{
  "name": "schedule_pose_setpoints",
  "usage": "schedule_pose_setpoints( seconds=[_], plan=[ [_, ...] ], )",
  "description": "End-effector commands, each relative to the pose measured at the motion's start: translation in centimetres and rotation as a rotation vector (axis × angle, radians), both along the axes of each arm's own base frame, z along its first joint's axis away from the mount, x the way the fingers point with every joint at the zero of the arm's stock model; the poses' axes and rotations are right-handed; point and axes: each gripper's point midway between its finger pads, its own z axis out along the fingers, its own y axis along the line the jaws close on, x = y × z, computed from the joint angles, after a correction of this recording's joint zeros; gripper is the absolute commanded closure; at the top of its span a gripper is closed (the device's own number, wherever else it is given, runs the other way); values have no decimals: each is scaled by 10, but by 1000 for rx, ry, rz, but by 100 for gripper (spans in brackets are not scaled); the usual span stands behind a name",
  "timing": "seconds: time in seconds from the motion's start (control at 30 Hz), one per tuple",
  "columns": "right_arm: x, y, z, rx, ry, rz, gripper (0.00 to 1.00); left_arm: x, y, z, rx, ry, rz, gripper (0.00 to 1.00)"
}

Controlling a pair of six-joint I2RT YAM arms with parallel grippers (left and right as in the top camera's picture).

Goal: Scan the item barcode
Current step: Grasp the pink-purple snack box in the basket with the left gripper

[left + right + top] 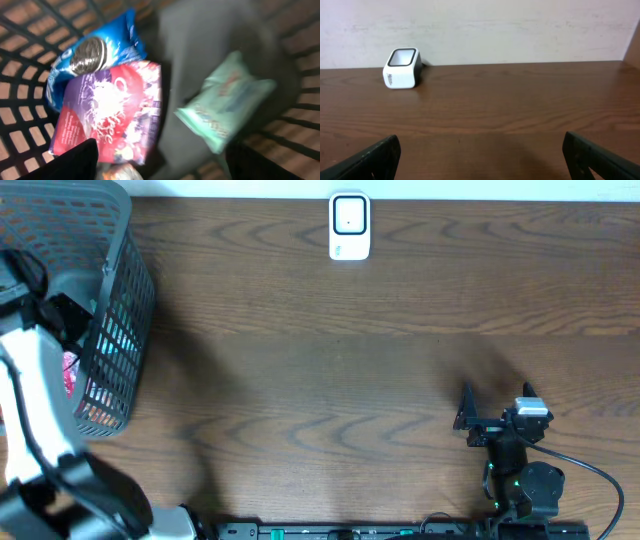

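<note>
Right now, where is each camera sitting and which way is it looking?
Overhead: above the table, looking straight down at basket, scanner, left arm and right gripper.
Left wrist: in the basket, looking down at snack packets; one dark finger shows.
Right wrist: low over the table, facing scanner and wall; both open fingers show.
Shared: the scanner shows in overhead and right wrist; the basket in overhead and left wrist.

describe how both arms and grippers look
The left arm has white links with black joints. The right arm is black with a silver wrist block, green lights and a black cable; the right gripper has black pointed fingers.
</note>
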Motion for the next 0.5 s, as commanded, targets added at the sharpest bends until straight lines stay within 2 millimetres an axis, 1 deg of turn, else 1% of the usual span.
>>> schedule_pose_setpoints(
  seconds=[0.0,0.13,0.27,0.4,0.47],
  plan=[
    [0,-1,-1,13,2,-6,1,-11,20,-37,33,129,113,18],
    [0,-1,-1,13,2,-5,1,-14,25,-71,19,214,170,18],
    [0,-1,-1,13,2,-6,1,-18,27,-103,-1,298,182,18],
    [0,-1,-1,13,2,-6,1,-23,25,-131,-32,370,177,19],
    [0,-1,-1,13,2,-5,1,-26,25,-141,-36,399,177,20]
  ],
)
